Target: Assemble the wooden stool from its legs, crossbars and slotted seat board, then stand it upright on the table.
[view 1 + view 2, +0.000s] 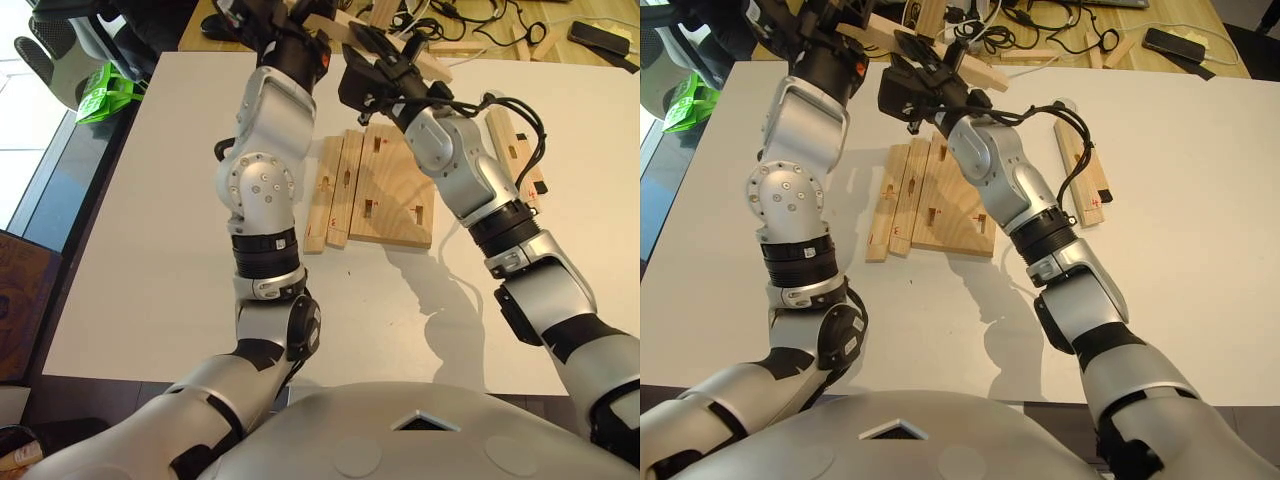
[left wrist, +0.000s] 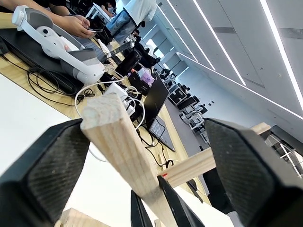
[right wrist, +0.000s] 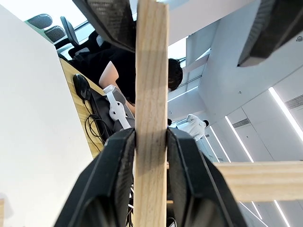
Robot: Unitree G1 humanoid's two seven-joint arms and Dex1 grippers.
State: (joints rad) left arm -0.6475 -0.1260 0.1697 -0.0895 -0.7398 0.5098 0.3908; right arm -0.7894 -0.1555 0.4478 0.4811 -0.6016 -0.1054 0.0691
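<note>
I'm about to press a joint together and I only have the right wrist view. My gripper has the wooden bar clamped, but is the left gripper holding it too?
Observer: No. The left gripper is open. One pad lies against the wooden bar, and the other stands well clear of it.
Operator: Which parts are lying loose?
Observer: On the table, the slotted seat board lies flat, with two slats side by side on its left.
Operator: Anything on the other side?
Observer: Yes, more wooden pieces lie apart from the board on its right.
</note>
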